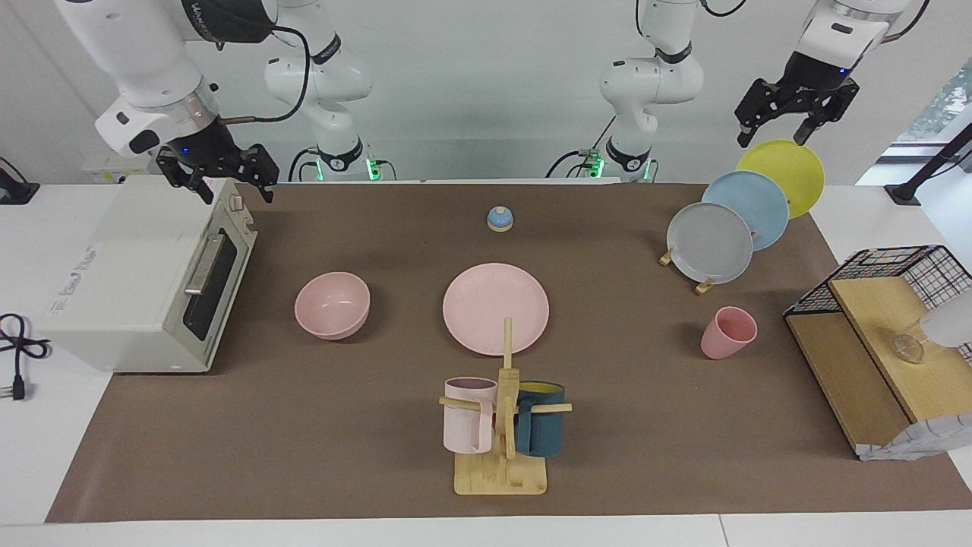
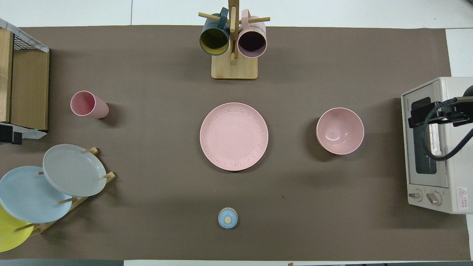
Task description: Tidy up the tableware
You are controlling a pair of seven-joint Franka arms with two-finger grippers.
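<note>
The pink plate [image 1: 496,308] [image 2: 234,136] lies flat in the middle of the brown mat. The pink bowl [image 1: 332,304] [image 2: 340,131] sits beside it toward the right arm's end, mouth up. The pink cup [image 1: 729,332] [image 2: 89,105] stands toward the left arm's end. My right gripper [image 1: 235,194] hangs open and empty over the toaster oven's top edge. My left gripper [image 1: 772,138] is raised, open and empty, near the end of the wire shelf unit. Neither gripper touches any tableware.
A toaster oven [image 1: 144,281] [image 2: 432,147] stands at the right arm's end. A rack with grey, blue and yellow plates [image 1: 710,243] and a wire shelf unit [image 1: 881,342] are at the left arm's end. A mug tree [image 1: 501,425] stands farther out than the plate, a blue bell [image 1: 500,219] nearer.
</note>
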